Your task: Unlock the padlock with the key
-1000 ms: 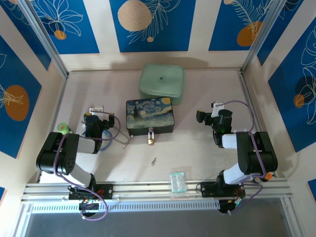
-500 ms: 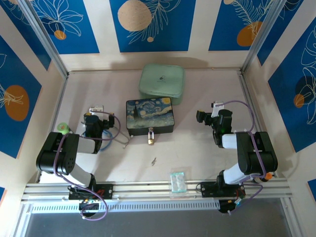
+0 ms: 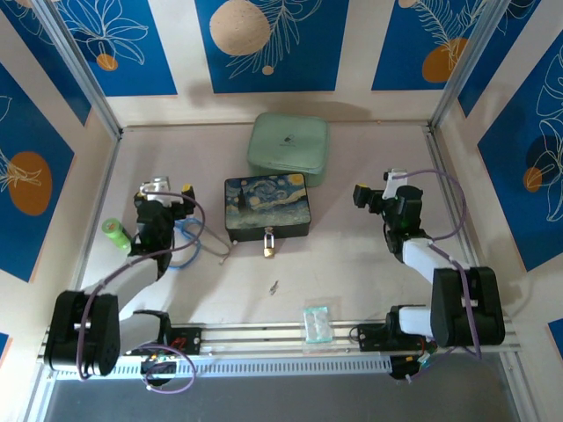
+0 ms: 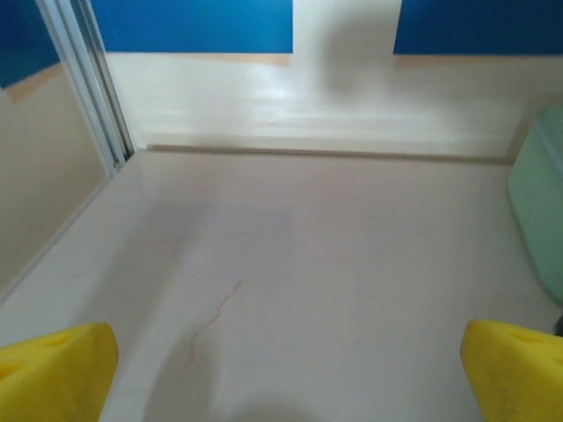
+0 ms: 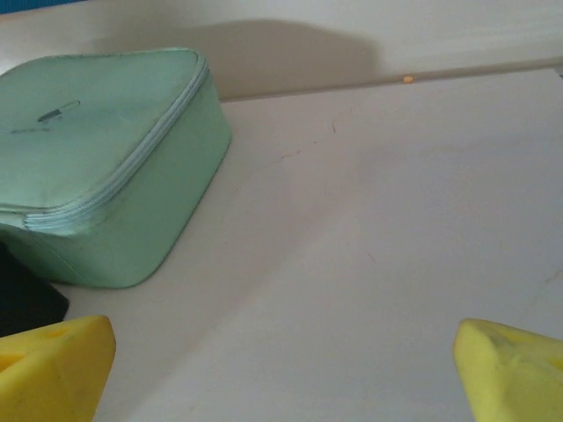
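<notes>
1. My left gripper [image 3: 164,189] stood wide open and empty, left of the dark painted rectangular box [image 3: 266,207];
2. My right gripper [image 3: 380,186] gaped likewise, empty, right of that box;
3. The tiny brass-gold padlock [image 3: 268,251] sat at the box's near edge; the thin silvery-grey metal key [image 3: 274,287] lay on the pale table [image 3: 352,272] just nearer my bases, apart from both grippers.

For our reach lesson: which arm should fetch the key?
Probably the right arm: its open jaws sit slightly nearer the key and face the mint case; the left arm faces the far wall.

No lettering is reading clearly anywhere. Mint-green zip case [image 5: 106,149], upper left of right wrist frame, is showing a small lid mark, too blurred to read.
</notes>
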{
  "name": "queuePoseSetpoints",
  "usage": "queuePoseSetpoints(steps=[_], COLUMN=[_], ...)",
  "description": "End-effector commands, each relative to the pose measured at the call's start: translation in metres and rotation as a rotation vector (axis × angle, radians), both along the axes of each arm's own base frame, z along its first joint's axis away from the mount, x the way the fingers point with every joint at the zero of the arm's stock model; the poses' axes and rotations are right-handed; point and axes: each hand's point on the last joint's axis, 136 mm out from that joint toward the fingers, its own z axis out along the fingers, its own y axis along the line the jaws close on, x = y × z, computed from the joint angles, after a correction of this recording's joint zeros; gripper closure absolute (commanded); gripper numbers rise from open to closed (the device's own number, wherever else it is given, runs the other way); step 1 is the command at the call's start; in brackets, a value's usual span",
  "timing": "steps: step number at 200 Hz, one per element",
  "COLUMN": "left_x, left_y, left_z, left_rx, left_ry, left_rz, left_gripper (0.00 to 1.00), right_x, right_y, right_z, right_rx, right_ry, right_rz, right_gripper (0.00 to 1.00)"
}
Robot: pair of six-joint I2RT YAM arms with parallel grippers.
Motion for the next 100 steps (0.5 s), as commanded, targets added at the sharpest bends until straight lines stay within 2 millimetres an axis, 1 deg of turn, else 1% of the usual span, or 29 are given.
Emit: queuePoseSetpoints(steps=[1,11,20,26,32,50,69,82,100], left_x=[-0.01,-0.015,-0.018,-0.02,-0.022,-0.028,-0.038,-0.046,-0.057], left_y=[0.002,-0.004,-0.017,-0.025,-0.029,-0.039,-0.043,-0.053,-0.069], left_z=[-0.004,0.001,0.01,0.015,0.017,0.016,-0.004,-0.012,-0.023], left_rx=[-0.199,-0.289,-0.344,-0.387,-0.433,-0.519,-0.575,-0.588,-0.6], left_ry=[0.078,0.073,0.042,0.024,0.02,0.054,0.19,0.26,0.353], left_rz=[0.055,0.041,-0.032,-0.074,-0.09,-0.125,-0.101,-0.136,-0.186], left_gripper=[0.01,0.01,0.01,0.01,0.01,0.01,0.01,0.01,0.01], right_x=[-0.015,-0.023,-0.032,-0.038,-0.041,-0.052,-0.063,-0.073,-0.088], right_y=[-0.004,-0.015,-0.021,-0.024,-0.023,-0.006,0.021,0.04,0.062], right_z=[0.003,0.006,0.006,0.005,0.007,0.009,0.011,0.01,0.005], right_rx=[0.107,0.182,0.26,0.315,0.358,0.432,0.498,0.512,0.471], right_ry=[0.1,0.145,0.183,0.212,0.231,0.297,0.361,0.425,0.508], right_rz=[-0.072,-0.165,-0.224,-0.255,-0.247,-0.171,-0.044,0.014,0.049], right_gripper=[0.01,0.01,0.01,0.01,0.01,0.01,0.01,0.01,0.0])
